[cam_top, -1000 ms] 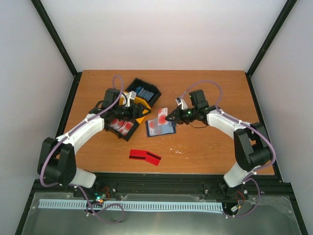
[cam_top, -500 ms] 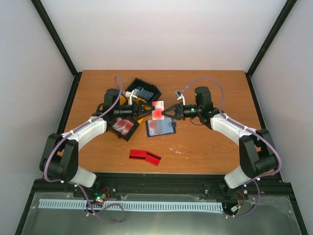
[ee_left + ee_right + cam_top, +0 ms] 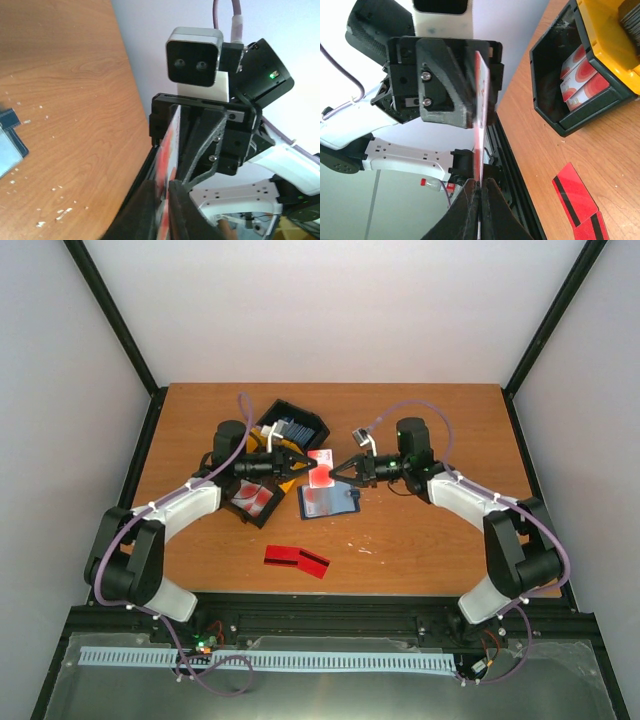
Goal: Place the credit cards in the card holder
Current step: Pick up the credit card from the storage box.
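Observation:
One credit card point(image 3: 322, 467) is held flat in the air above the table, gripped from both ends. My left gripper point(image 3: 309, 465) is shut on its left end and my right gripper point(image 3: 337, 469) is shut on its right end. In the left wrist view the card point(image 3: 170, 142) runs up from my left gripper point(image 3: 165, 189) into the opposite fingers point(image 3: 202, 145). The right wrist view shows the card point(image 3: 481, 95) edge-on above my right gripper point(image 3: 479, 186). The card holder point(image 3: 328, 501) lies open on the table just below, with red and white showing on its face. Two more credit cards point(image 3: 297, 560) lie nearer the front edge.
A black bin point(image 3: 250, 500) holding red and white cards point(image 3: 580, 75) sits under the left arm. A yellow and black bin point(image 3: 293, 432) stands behind it. The holder's corner point(image 3: 7, 145) shows at the left edge of the left wrist view.
The right gripper lifted the card off the holder and carried it slightly left. The left gripper swung right from the black bin and shut on the card's free end.

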Controlling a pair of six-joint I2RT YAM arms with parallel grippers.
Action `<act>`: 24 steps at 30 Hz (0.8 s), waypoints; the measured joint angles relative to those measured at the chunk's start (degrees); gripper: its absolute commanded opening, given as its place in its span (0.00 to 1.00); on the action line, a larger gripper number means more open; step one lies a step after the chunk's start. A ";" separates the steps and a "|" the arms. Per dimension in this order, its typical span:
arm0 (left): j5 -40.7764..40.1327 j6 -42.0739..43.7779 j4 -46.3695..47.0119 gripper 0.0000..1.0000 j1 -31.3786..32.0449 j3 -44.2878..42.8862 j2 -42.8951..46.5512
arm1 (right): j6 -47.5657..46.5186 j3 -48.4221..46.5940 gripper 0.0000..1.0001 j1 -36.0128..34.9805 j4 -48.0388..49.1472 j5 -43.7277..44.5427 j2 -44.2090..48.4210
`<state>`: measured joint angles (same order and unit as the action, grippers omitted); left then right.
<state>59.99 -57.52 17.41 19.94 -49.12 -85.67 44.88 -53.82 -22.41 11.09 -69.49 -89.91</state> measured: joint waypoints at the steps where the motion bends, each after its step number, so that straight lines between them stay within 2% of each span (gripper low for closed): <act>1: 0.26 -0.20 0.31 0.01 0.07 0.02 -0.02 | 0.00 0.00 0.14 0.00 -0.04 0.00 -0.35; 4: 0.68 0.26 0.94 0.01 0.28 0.09 -0.24 | -0.79 -0.17 0.43 0.11 -2.23 0.70 -1.20; 6: -0.04 1.11 -0.26 0.01 0.39 -0.02 -0.52 | -3.21 -0.59 0.50 0.46 -5.84 2.32 -1.49; 10: -4.96 4.52 -7.21 0.01 0.44 -1.42 -2.29 | -6.75 -0.68 0.53 2.84 -13.05 8.85 -1.51; 15: -11.06 6.51 -13.33 0.01 0.87 -3.10 -7.04 | -12.61 -1.38 0.53 5.29 -24.59 22.16 -2.03; 20: -16.81 7.54 -18.12 0.01 4.92 -8.24 -14.71 | -17.57 -7.10 0.56 3.28 -34.12 36.26 -6.49; 24: -22.58 8.20 -22.56 0.01 6.34 -10.56 -16.83 | -19.91 -12.28 0.57 0.90 -38.99 46.03 -11.15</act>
<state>37.41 -49.32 -5.15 26.28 -59.68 -102.50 24.97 -66.11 -21.52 -27.90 -23.46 -101.06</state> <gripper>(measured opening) 0.016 0.565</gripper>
